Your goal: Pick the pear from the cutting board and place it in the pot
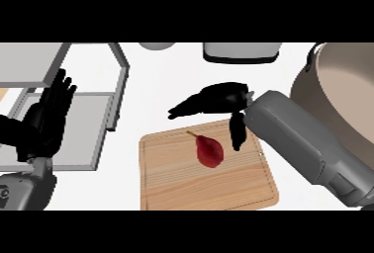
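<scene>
In the head view, the only one given, the pear [210,150] is seen lying on its side near the middle of the cutting board [211,187], its stem pointing towards the board's far-left corner. It is not yet held. The right robot hand [223,96] is poised over the board's far edge, released, with its fingers spread to the left and the thumb [236,129] hanging down just beside the pear, on the board's right half. This posture is judged to be a pre-grasp, with fingers and thumb set apart so that the fruit can be bracketed from above. Whether the thumb touches the pear or the board cannot be told. The pot [343,91] is set off the board's right side, partly cut by the frame, with its mouth open upward, so only a short carry to the right is judged necessary. The left robot hand [50,116] is shown well off the board's left side, open with fingers up, resting over a grey sink-like frame [110,106] and taking no part. The board is carried by the white worktop [168,79]. A grey appliance [241,52] is placed beyond the board's far edge, judged clear of the expected path.
</scene>
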